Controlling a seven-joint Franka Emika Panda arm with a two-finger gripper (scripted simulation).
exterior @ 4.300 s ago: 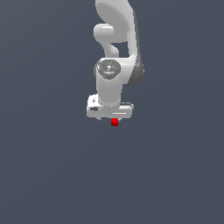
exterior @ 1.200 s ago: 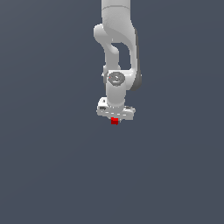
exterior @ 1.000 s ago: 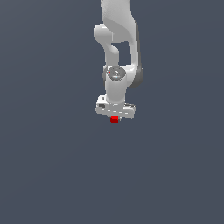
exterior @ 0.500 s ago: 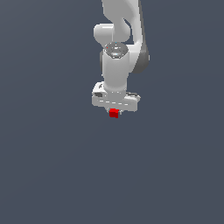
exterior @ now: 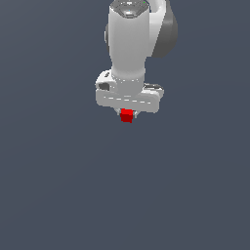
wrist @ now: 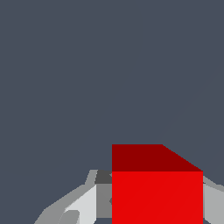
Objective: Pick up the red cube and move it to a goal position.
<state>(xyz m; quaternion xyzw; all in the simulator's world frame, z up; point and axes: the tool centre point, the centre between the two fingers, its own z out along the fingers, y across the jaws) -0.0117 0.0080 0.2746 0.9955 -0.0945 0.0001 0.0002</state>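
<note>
The red cube [exterior: 127, 116] sits between the fingers of my white gripper [exterior: 127, 115], just under the wide white hand in the middle of the exterior view. The gripper is shut on the cube and holds it up off the grey floor. In the wrist view the red cube [wrist: 156, 188] fills the space between the two grey fingers [wrist: 83, 205], which press on its sides. The fingertips are mostly hidden behind the hand and cube in the exterior view.
A plain dark grey surface [exterior: 58, 185] lies all around and below. The white arm [exterior: 128, 44] rises above the hand to the exterior view's top edge.
The arm has risen and come closer to the camera with the red cube held in the gripper. The cube stays between the fingers throughout.
</note>
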